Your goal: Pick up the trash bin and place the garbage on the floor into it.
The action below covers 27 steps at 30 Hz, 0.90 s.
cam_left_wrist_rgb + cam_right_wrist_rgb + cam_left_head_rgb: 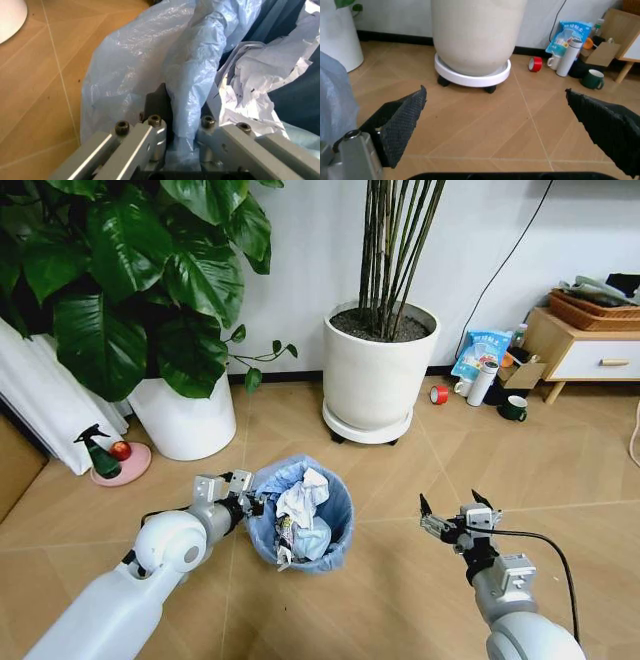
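The trash bin (pixel 300 515), a small round bin lined with a crinkly light-blue bag, is in the middle of the head view over the floor (pixel 400 590). My left gripper (pixel 243 502) is shut on its near-left rim. In the left wrist view the left gripper (pixel 182 123) pinches the dark rim (pixel 161 101) and the folded bag (pixel 150 56) between its fingers. Garbage (pixel 303 498) lies inside the bin: crumpled white paper (pixel 260 71) and wrappers. My right gripper (pixel 455 515) hangs open and empty to the right of the bin, its black pads (pixel 400 120) wide apart.
A large white plant pot (pixel 380 375) on a wheeled tray stands behind the bin, another white pot (pixel 185 420) at back left. A green spray bottle (pixel 98 450) is at far left. A red tape roll (pixel 535 64), a green mug (pixel 593 79) and a wooden cabinet (pixel 590 350) are at right.
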Motion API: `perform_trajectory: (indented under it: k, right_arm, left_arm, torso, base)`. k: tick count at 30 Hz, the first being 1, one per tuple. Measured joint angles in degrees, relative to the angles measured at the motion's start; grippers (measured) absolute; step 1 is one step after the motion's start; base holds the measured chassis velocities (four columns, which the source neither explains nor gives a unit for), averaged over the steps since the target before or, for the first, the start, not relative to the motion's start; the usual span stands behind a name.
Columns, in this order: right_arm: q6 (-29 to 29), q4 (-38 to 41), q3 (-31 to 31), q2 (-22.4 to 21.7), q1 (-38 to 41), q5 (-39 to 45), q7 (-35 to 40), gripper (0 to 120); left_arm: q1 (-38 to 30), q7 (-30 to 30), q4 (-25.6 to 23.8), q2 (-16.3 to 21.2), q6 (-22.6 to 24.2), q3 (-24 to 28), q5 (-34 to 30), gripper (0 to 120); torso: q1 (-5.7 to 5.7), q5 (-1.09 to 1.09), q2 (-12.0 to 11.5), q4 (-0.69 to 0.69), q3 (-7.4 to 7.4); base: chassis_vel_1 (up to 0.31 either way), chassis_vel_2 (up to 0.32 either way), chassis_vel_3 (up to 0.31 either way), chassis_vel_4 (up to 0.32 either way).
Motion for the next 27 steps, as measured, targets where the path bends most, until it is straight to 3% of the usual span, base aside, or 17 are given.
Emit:
perform_trajectory:
  k: [27]
  right_arm:
    - [0.89, -0.44, -0.49, 0.30, -1.31, -1.15, -0.05, 100]
  left_arm:
    - [1.48, -0.35, -1.01, -0.42, -0.13, -0.80, 0.10, 2]
  torso:
    - [0.00, -0.01, 0.00, 0.02, 0.00]
  base:
    - [0.172, -0.094, -0.169, 0.095]
